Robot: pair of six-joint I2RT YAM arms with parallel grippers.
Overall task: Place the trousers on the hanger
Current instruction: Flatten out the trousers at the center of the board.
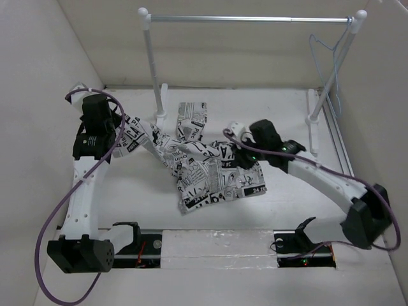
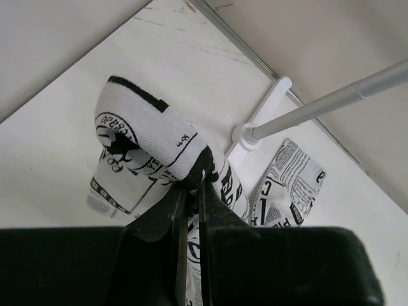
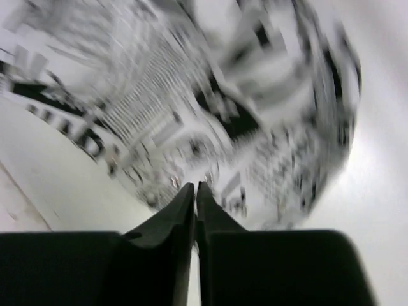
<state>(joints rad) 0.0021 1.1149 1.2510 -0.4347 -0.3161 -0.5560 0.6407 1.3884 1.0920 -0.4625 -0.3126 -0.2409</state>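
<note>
tabletop point(image 1: 127, 197): white and boxed in by walls. It carries everything, so the cloth just sprawls across the middle between the two arms.

rack point(image 1: 248, 19): white posts and a silver rail across the back. As far as I can tell it's only there to give the hanger somewhere to hang.

trousers point(image 1: 204, 166): newspaper print, lying crumpled on the tabletop in front of the rack. One end is pulled out toward the left arm and the bulk is heaped center-right. Nowhere near the hanger, so I'd say the task is at an early stage.

hanger point(image 1: 315, 51): thin blue-grey wire, hooked at the far right end of the rail, well apart from the trousers and bare. Hanging free like that leaves its bottom bar open for threading a leg through.

left fingers point(image 2: 172, 210): clamped shut on a fold of the trousers, with a banded edge looping up just above them. My guess is that lifting one end like this helps straighten the cloth out.

right fingers point(image 3: 178, 210): pressed together, moving fast above the heaped part. That view is badly blurred, so I can't tell if any cloth is actually pinched.
</note>
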